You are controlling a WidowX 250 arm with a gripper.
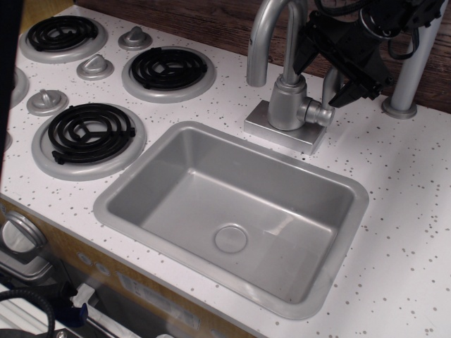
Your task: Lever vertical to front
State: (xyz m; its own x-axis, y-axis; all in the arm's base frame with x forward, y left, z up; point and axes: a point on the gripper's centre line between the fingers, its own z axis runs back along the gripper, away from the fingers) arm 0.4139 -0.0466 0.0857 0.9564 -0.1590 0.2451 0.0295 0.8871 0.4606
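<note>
We've got the gripper [325, 70] sitting with its jaws apart around the lever [329, 83], which stands upright at 3 o'clock of the faucet body [287, 102], ready to tip it frontward

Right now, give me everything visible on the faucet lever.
The lever is a slim, straight silver-grey rod that looks like plastic. It rises roughly upright from a short round stub on the right side of the faucet body. Only its lower part shows; the black gripper covers the upper part, seemingly around it, though contact cannot be confirmed.
</note>
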